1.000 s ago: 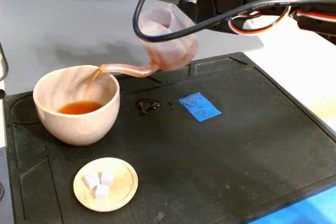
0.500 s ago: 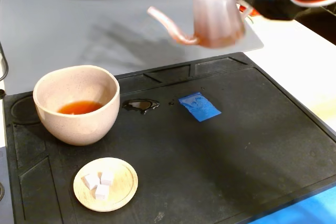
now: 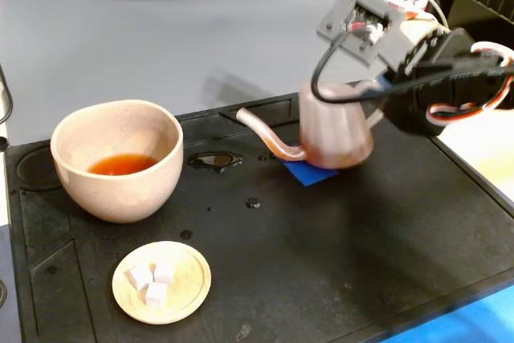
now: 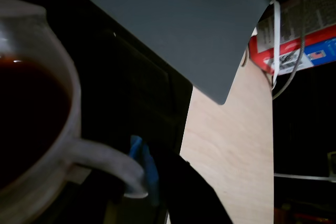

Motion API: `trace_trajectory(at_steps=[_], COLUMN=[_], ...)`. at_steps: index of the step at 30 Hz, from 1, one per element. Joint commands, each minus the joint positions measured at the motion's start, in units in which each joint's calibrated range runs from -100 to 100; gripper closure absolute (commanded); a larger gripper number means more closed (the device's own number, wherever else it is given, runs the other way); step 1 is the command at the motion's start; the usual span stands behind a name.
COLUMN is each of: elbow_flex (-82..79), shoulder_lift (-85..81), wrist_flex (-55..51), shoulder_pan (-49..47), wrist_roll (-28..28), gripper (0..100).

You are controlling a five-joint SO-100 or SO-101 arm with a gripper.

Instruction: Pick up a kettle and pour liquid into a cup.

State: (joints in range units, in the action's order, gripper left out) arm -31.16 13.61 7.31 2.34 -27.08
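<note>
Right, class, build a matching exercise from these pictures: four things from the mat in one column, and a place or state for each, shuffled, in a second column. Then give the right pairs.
Things, as seen in the fixed view:
1. kettle
2. cup
3. wooden saucer
4. puddle

Places or states:
A. carries three white cubes
B. upright over the blue tape patch
C. lies on the mat between cup and kettle spout
D. holds amber liquid at its bottom

Pairs: 1-B, 2-D, 3-A, 4-C
</note>
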Motion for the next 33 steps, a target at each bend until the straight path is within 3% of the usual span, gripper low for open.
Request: trace_trajectory(at_steps=[1, 7, 24, 27, 33], elbow_flex=[0.85, 0.03, 0.03, -1.69, -2.33], shoulder_lift=[-0.30, -0.13, -0.39, -0.56, -0.81], wrist_flex=[0.26, 0.17, 0.78, 0.69, 0.95], shoulder_pan=[-0.33, -3.98, -3.52, -3.60, -3.67], wrist_roll=[-0.23, -6.27, -3.49, -3.38, -3.38], gripper=[99, 99, 99, 89, 89])
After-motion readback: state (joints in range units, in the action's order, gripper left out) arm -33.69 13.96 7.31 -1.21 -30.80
